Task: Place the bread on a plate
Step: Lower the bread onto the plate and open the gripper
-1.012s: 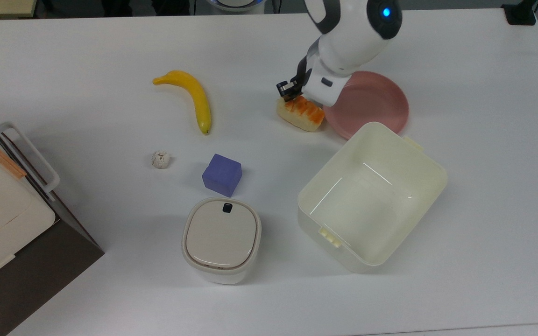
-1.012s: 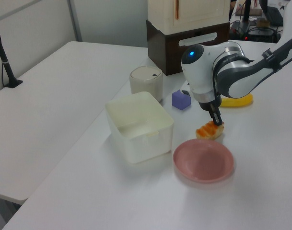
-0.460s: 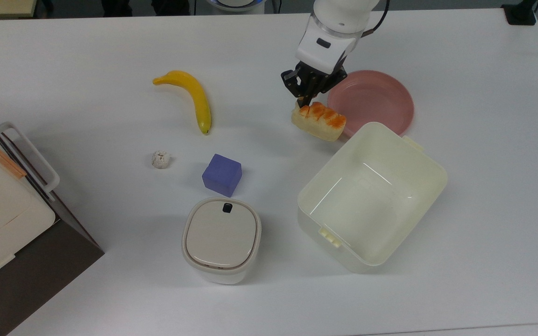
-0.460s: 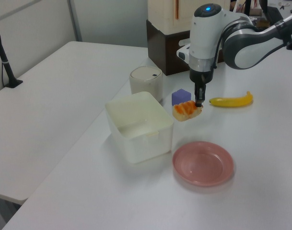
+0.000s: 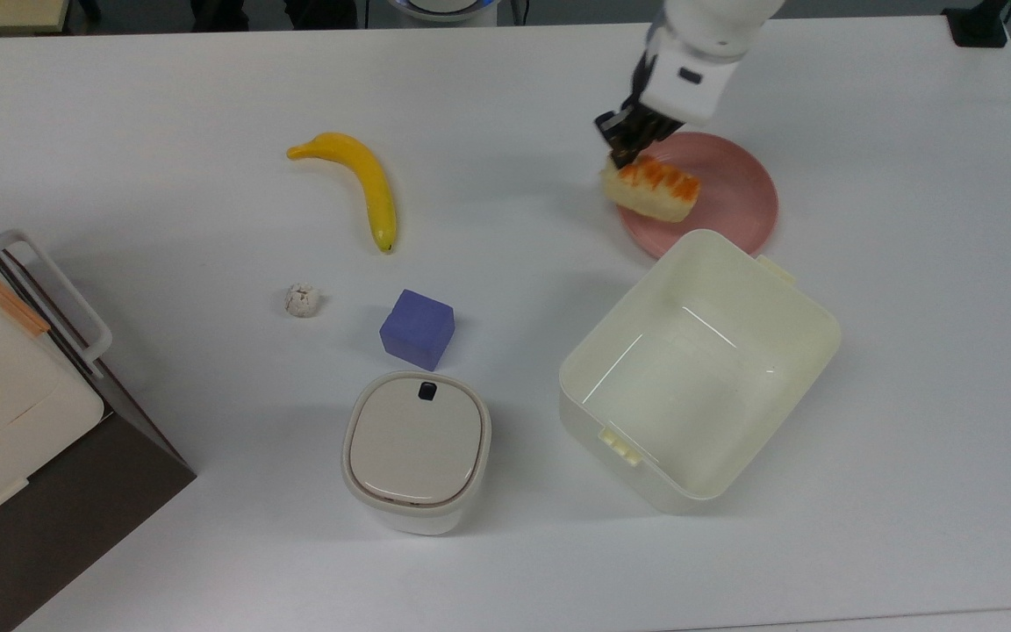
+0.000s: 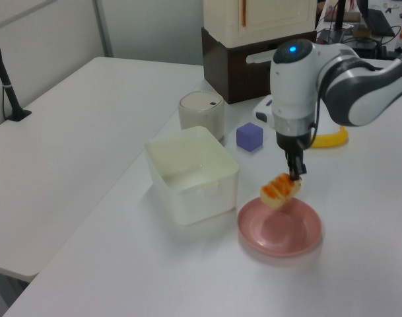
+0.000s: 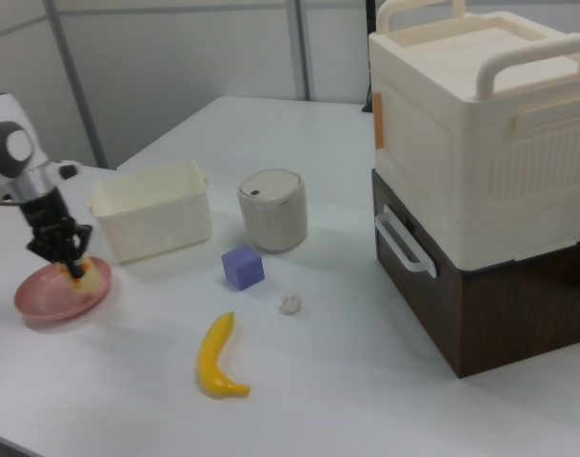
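Gripper [image 5: 627, 151] clamped on one end of the bread [image 5: 653, 189], fingers pointing down. Bread held clear of the surface, tilted, free end lower in the left view [image 6: 280, 190]; glossy orange-brown ridged top facing up. Suspended above the plate [image 5: 734, 206], over the rim section nearest the top view's left. In the left view, hanging over the far rim of the plate [image 6: 280, 232] without touching it. In the right view, bread [image 7: 90, 276] seen at the plate's right edge [image 7: 51, 297], gripper [image 7: 69, 262] directly above.

Plate flat on the white table [image 5: 909, 351], just beside the open cream tub [image 5: 699, 369], rim to rim at the tub's upper corner in the top view. Tub empty, upright.

Yellow banana [image 5: 365, 186] lying well apart, toward the top view's left. Purple cube [image 5: 418, 328] below the banana, near the lidded round container [image 5: 416, 449]. Small white crumpled lump [image 5: 302, 300] to the top view's left of the cube. Cream case with handles stacked on a dark brown box [image 7: 480, 200] at the table edge, in the right view's right.
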Controlling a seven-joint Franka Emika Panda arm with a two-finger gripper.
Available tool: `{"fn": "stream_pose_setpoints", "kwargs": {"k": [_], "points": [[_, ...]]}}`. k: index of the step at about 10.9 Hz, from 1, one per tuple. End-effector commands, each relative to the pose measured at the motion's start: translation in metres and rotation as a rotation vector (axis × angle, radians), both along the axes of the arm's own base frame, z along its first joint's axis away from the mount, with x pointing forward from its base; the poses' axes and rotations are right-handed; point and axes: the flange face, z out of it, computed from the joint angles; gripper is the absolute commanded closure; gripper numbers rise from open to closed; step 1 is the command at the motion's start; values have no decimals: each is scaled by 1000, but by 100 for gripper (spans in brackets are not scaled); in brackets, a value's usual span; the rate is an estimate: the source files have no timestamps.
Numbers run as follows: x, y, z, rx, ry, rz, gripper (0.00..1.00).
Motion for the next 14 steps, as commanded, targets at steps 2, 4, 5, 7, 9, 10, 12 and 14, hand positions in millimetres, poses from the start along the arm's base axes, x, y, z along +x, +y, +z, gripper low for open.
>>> {"fn": "stream_pose_setpoints", "kwargs": {"k": [2,4,5,7,9,10,12,14], "points": [[-10,35,-18,-28,-2,-119,6],[2,26,-27,-52,-10,-157,0],[4,20,-24,-60,-3,-169,0],[16,-4,23,-67,19,-186,0],[16,-40,74,-73,78,-125,0],[19,-63,89,-64,92,-108,0],[45,-131,126,-18,32,-243,0],[73,-206,172,190,-20,-456,0]]}}
